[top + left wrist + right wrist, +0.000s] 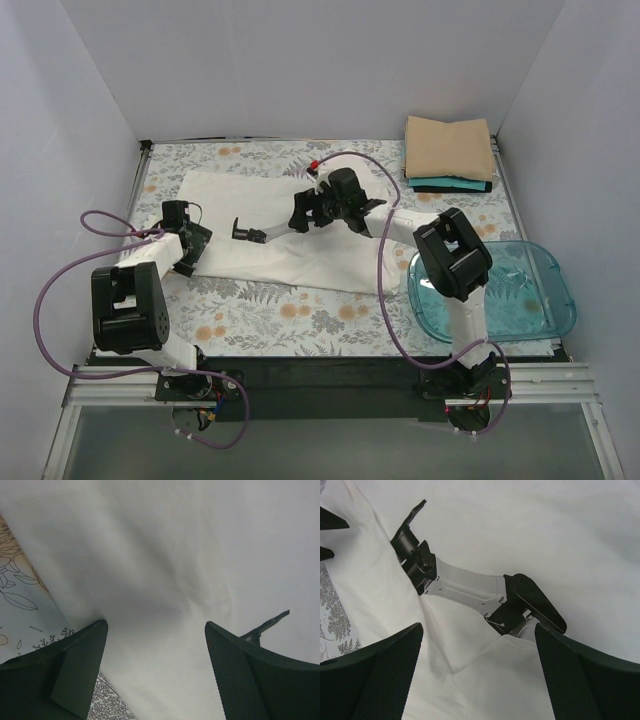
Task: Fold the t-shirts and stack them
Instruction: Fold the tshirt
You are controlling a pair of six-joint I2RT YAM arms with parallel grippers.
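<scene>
Jaws spread, the left gripper [156,627] points down at the off-white t-shirt [165,555] lying just beneath it. It should pinch only the hem, clear of the table cover [20,605] at its left. Farther out, the right gripper [479,630], equally spread, reaches from a raised elbow over the shirt's middle, with the folded stack [448,148] well beyond.

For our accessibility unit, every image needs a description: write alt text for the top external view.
An off-white t-shirt lies flat on a floral table cover, with the left gripper at its left edge and the right gripper over its middle. Folded shirts are stacked at the far right; a blue tub sits nearer.
</scene>
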